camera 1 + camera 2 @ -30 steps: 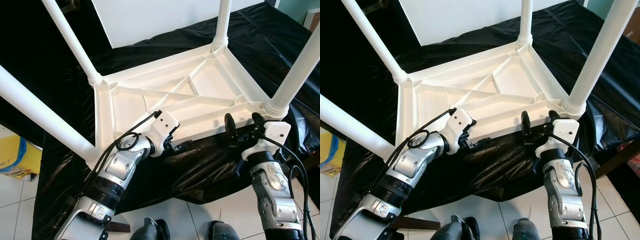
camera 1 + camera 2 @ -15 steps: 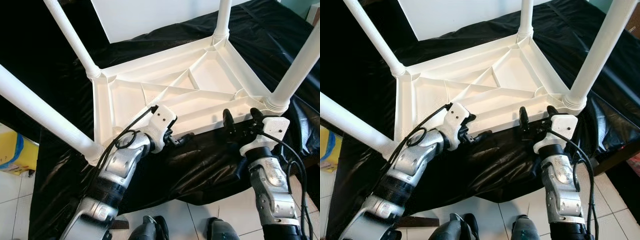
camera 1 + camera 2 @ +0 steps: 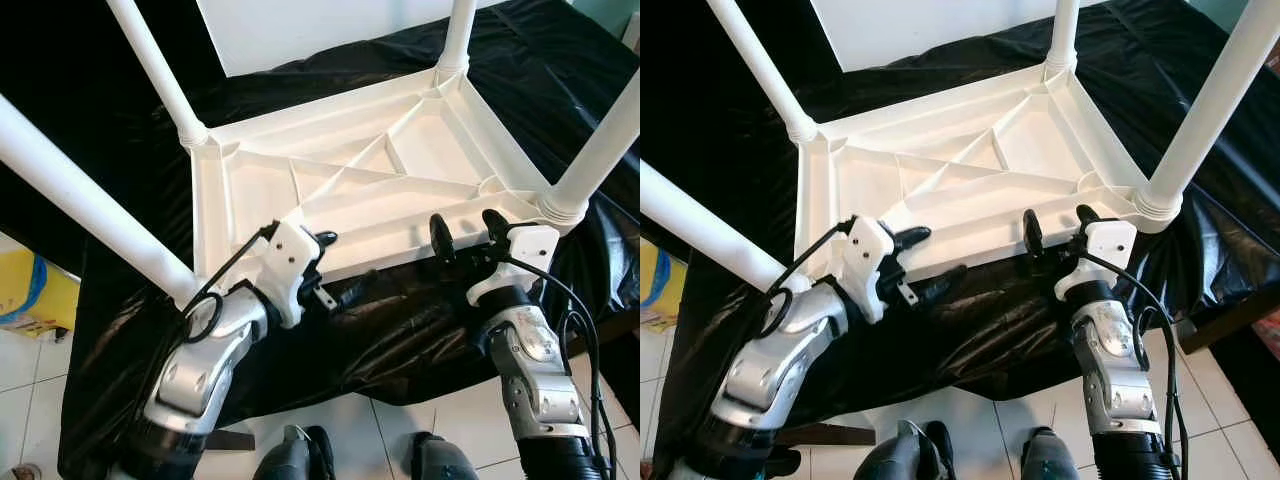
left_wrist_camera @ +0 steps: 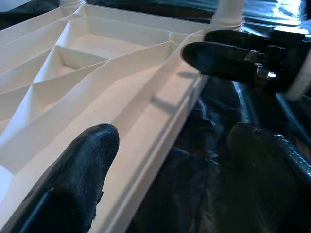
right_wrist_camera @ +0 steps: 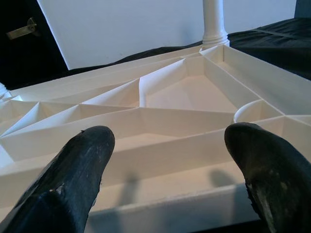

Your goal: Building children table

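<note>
The white children's table (image 3: 350, 180) lies upside down on black plastic sheeting (image 3: 400, 330). The left gripper (image 3: 335, 270) straddles its near rim, fingers apart. The right gripper (image 3: 467, 232) faces that rim, fingers apart

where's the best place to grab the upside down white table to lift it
Grip the white table by its near edge rim, coming from the robot's side: it is a thin raised wall. The open left gripper straddles it already; the right gripper is open alongside.

Upturned white table (image 3: 350, 170) (legs up), both claws (image 3: 335, 268) (image 3: 468, 230) agape.
</note>
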Robot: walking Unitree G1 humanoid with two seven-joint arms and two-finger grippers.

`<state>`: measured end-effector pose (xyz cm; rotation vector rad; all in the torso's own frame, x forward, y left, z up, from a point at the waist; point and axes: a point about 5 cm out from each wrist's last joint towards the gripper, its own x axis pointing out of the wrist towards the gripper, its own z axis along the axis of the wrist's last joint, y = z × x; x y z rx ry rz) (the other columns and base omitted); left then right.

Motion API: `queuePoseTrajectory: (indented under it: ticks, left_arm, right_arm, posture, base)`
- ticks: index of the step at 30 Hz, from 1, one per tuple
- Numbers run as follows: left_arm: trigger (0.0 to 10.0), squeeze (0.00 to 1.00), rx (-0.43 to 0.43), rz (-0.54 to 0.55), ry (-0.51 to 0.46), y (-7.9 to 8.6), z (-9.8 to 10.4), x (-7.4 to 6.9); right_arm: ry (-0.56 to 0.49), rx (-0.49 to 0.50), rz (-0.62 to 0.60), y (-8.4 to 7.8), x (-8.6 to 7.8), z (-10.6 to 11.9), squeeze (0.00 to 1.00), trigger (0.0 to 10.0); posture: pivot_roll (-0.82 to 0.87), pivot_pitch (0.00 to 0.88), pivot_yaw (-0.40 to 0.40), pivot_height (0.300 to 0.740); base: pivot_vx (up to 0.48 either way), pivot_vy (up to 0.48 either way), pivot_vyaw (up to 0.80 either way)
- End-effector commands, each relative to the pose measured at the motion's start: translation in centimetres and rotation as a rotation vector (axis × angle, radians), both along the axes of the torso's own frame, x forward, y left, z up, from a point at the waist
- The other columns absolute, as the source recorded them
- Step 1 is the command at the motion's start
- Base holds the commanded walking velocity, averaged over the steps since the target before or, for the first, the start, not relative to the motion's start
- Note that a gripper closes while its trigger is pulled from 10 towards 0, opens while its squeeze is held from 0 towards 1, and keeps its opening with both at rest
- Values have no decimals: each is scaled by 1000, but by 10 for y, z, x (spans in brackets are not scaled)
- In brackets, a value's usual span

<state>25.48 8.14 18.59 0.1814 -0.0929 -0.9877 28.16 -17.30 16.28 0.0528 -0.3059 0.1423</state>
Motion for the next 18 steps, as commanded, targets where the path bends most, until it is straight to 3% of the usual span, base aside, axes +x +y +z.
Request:
queuePoseTrajectory:
  ticks: [1,3,6,7,10,18]
  left_arm:
    - [10000,0,24,-16,-9,5,2,-5]
    - [10000,0,55,35,-35,17,5,-10]
    - [10000,0,69,52,-47,20,6,-12]
    - [10000,0,62,101,-56,30,10,-13]
    - [10000,0,48,136,-57,36,14,-14]
    - [10000,0,-94,309,-129,57,35,-22]
  right_arm:
    - [22,-8,16,1,1,-4,0,10000]
    - [22,-19,20,-2,6,-3,0,10000]
    - [23,-23,21,-3,7,-3,0,10000]
    - [21,-28,28,-3,11,-2,0,10000]
    - [19,-31,33,-3,14,-1,0,10000]
    - [15,-41,68,3,27,3,0,10000]
  posture:
    - [-32,168,96,740]
    - [-14,165,79,740]
    - [-14,165,79,740]
    - [9,164,63,740]
    - [9,164,63,740]
    - [63,170,10,740]
  base:
    - [0,0,0]
    - [0,0,0]
    - [0,0,0]
    - [0,0,0]
    - [0,0,0]
    - [0,0,0]
